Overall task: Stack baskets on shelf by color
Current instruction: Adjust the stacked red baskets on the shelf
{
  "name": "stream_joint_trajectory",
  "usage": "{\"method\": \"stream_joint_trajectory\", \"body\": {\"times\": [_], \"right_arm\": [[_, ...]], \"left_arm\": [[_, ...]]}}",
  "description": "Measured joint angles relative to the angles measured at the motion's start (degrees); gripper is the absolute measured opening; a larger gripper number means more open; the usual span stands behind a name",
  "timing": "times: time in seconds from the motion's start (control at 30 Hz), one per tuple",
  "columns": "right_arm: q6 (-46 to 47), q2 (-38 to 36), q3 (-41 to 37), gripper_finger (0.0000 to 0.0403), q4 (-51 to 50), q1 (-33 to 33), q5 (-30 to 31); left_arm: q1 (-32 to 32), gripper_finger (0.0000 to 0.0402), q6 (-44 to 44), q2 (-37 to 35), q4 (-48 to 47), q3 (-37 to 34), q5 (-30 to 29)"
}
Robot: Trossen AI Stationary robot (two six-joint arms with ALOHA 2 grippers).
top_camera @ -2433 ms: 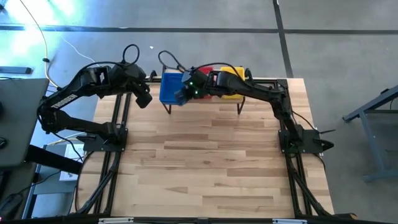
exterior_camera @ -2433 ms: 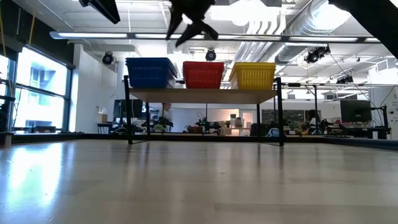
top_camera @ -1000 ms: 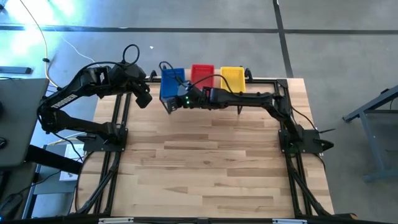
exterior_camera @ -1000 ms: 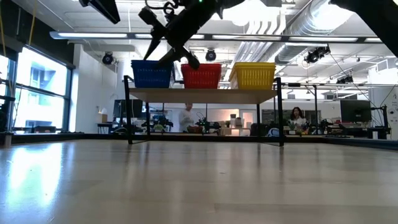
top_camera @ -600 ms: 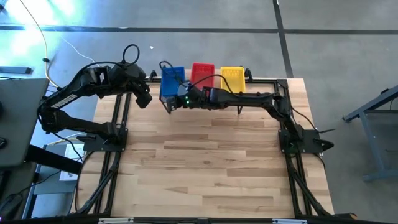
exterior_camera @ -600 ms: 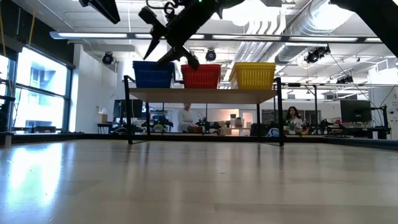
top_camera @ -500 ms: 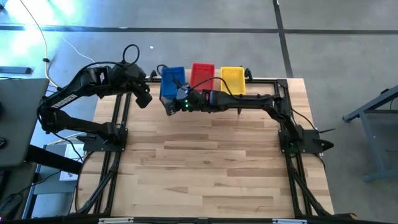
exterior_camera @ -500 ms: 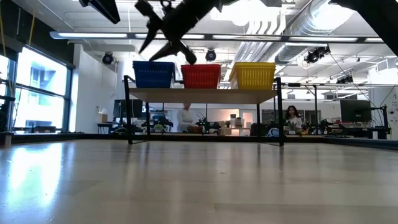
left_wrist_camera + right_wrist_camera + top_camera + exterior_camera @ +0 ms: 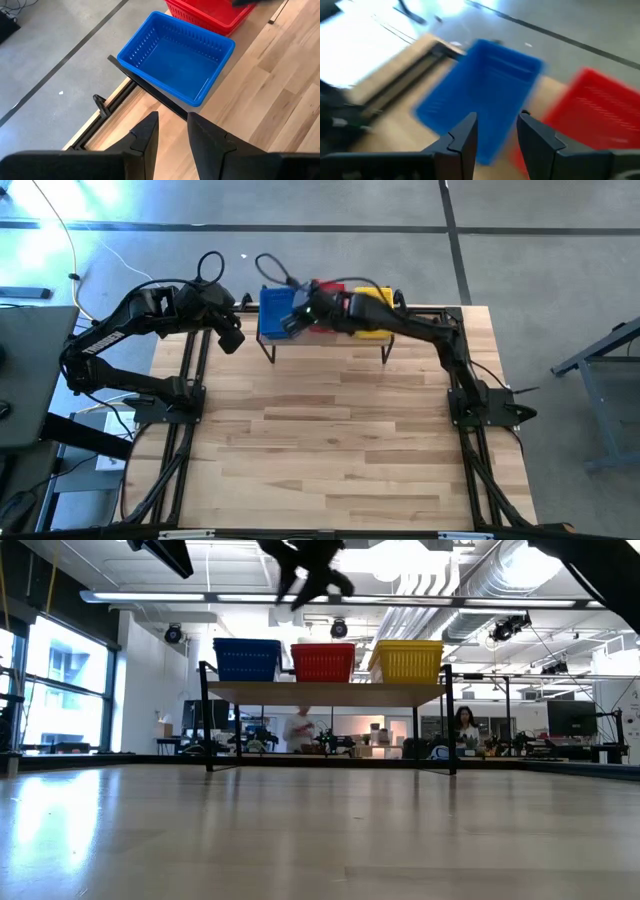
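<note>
Left arm (image 9: pixel 130 330): all dark, near-black links, bulky rounded joint housings, there's a chunky block at the wrist.
Left arm cable (image 9: pixel 209 263): thin black cable, curling into a loop above the wrist.
Left gripper (image 9: pixel 170 131): two dark, flat, angular fingers with squared, matte faces.
Right arm (image 9: pixel 420 330): same dark finish, slim links, black throughout.
Right arm cable (image 9: pixel 270 272): black cable arcing off the wrist in a loop.
Right gripper (image 9: pixel 496 135): pair of dark wedge-shaped fingers, chamfered edges, a stepped notch on each.
Bases (image 9: pixel 490 408): black mounting blocks bolted at the table's sides, on black tube frames.
</note>
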Motion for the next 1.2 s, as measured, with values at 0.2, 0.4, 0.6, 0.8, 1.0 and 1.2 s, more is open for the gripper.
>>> {"method": "stream_joint_trajectory", "body": {"times": [0.2, 0.4, 0.6, 0.8, 1.0, 1.2], "right_arm": [[-2.4, 0.0, 1.7, 0.0123, -9.1, -4.7, -2.0], [-1.7, 0.0, -3.6, 0.0123, -10.4, -6.6, -6.1], [-2.0, 0.2, -4.3, 0.0123, -10.9, -6.5, -7.0], [-1.2, 0.2, -4.3, 0.0123, -13.0, -6.4, -7.6], [1.2, 0.3, -4.3, 0.0123, -14.8, -5.9, -8.4], [3.6, 0.3, -4.3, 0.0123, -15.0, -4.2, -8.5]], "left_arm": [[0.0, 0.0093, 0.0, 0.0, 0.0, 0.0, 0.0], [0.0, 0.0093, 0.0, 0.0, 0.0, 0.0, 0.0], [0.0, 0.0093, 0.0, 0.0, 0.0, 0.0, -0.1], [0.0, 0.0093, 0.0, 0.0, 0.0, 0.0, -0.1], [0.0, 0.0093, 0.0, 0.0, 0.0, 0.0, -0.1], [0.0, 0.0093, -0.1, 0.0, 0.0, 0.0, -0.1]]}}
